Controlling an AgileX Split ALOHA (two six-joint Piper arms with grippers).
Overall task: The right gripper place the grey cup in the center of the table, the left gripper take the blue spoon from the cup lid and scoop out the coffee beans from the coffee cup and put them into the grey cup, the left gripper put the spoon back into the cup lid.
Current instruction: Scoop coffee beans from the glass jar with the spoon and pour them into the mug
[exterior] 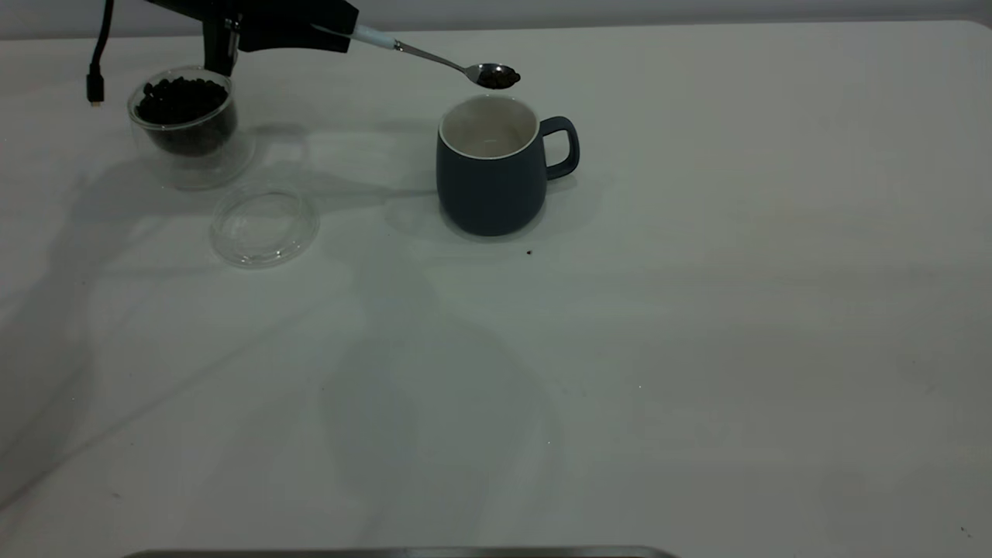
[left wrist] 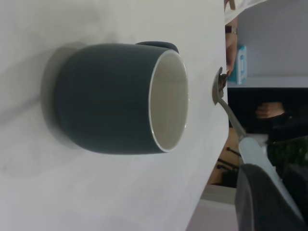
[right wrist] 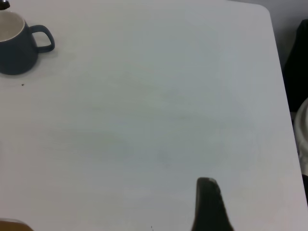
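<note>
The table [exterior: 697, 349] is the big white field everything sits on. On it, near the middle, the grey cup [exterior: 490, 167] stands upright, handle toward the right arm's side, inside white and, as far as I can see, w/o beans yet. So the placing step looks done.

The left gripper [exterior: 329, 32] hangs high at the far-left edge of the exterior view, pinched on the pale handle of the blue spoon [exterior: 434, 56]; its own finger tips are mostly cut off, but the spoon is clearly carried.

The coffee cup [exterior: 186, 128] stands under that arm, well apart from the mug, heaped w/ coffee beans [exterior: 182, 97]. The cup lid [exterior: 265, 226] lies flat just beside it, toward the camera, bare.

The spoon bowl carries a small load and hovers above the mug's far rim, a bit toward the handle side, not yet centred over the mouth.

The right gripper [right wrist: 208, 204] is parked off to the side; only one dark finger shows, so can't tell if spread or pressed.

Step in hand, imo: tipping the load in. To do it well:
- bring the bowl further over the opening before rolling the wrist
- lower closer to the rim so beans don't bounce out
- roll slowly, keep the pinch firm

One dark speck [exterior: 529, 252] lies on the table by the mug base; could be a stray bean, can't tell.
</note>
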